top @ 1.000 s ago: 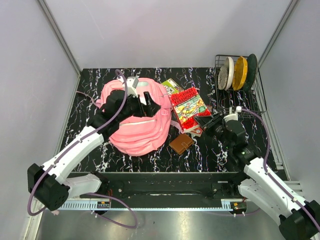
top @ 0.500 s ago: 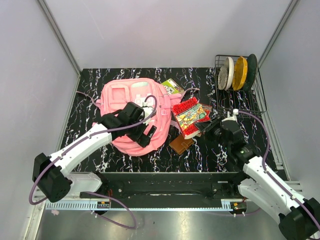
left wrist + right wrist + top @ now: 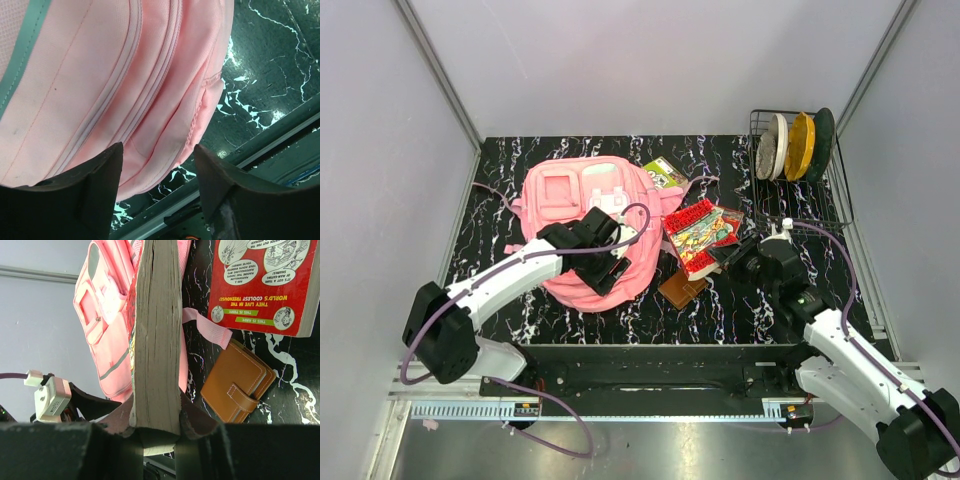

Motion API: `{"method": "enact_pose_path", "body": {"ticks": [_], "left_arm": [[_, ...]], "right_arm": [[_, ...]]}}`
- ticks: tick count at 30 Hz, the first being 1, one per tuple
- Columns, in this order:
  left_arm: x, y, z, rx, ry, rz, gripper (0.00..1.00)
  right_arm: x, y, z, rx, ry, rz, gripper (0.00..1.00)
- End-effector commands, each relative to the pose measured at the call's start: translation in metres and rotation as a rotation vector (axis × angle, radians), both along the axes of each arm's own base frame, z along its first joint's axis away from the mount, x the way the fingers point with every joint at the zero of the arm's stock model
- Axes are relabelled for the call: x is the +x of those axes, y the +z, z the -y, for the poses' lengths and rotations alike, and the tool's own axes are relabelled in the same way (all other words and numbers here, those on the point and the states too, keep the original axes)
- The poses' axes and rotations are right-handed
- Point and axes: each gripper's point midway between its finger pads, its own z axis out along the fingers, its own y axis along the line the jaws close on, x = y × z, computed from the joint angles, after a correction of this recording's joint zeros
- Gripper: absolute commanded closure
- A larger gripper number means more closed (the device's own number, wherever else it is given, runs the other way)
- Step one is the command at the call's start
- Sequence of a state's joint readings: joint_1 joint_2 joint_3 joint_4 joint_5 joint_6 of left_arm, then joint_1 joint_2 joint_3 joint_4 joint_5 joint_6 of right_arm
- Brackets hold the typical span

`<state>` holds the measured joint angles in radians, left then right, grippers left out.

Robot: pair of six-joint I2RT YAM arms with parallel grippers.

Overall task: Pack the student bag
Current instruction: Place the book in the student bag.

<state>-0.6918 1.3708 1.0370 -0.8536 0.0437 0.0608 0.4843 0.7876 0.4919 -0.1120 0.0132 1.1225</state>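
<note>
Right gripper [image 3: 156, 422] is clamped tight on a thick paperback [image 3: 156, 330], held edge-on at centre frame. Left gripper [image 3: 157, 165] gapes wide, holding nothing, over the pink student bag [image 3: 575, 195], which lies left of centre. A brown wallet [image 3: 240, 385] lies beside the book, with a red comic book [image 3: 265, 285] flat at upper right.

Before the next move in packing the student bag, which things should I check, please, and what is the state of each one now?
1. Right tool grips the thick book: ok, shut across its covers.
2. Left tool free: ok, open, nothing held.
3. Left tool over the bag: ok, above its lower part.
4. Student bag has an open compartment: not ok, the zips in the left wrist view look closed.
5. Pink strap not caught on the book: cannot tell, it passes behind it.
</note>
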Motion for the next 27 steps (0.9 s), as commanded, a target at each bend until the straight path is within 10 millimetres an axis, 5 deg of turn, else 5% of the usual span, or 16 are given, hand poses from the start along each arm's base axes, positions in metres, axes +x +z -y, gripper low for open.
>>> {"method": "enact_pose_path", "body": {"ticks": [1,7,10,11,13,16,27], "left_arm": [[0.010,-0.005,0.003,0.008,-0.023,0.030,0.40],[0.007,-0.014,0.006,-0.004,-0.029,0.011,0.57],[0.007,-0.017,0.004,0.002,-0.024,0.015,0.76],[0.008,-0.017,0.003,0.004,-0.019,0.019,0.91],[0.009,-0.013,0.005,-0.007,-0.016,0.031,1.00],[0.016,0.004,0.009,-0.049,0.000,0.085,1.00],[0.072,0.179,-0.005,-0.241,0.288,0.566,1.00]], "right_arm": [[0.010,0.055,-0.008,0.085,0.008,0.140,1.00],[0.010,0.055,-0.007,0.083,0.007,0.141,1.00],[0.010,0.054,-0.008,0.085,0.009,0.137,1.00],[0.010,0.054,-0.008,0.084,0.007,0.137,1.00],[0.010,0.054,-0.008,0.084,0.010,0.135,1.00],[0.006,0.051,-0.011,0.086,0.032,0.124,1.00],[-0.025,0.043,-0.042,0.153,0.261,0.063,1.00]]}}
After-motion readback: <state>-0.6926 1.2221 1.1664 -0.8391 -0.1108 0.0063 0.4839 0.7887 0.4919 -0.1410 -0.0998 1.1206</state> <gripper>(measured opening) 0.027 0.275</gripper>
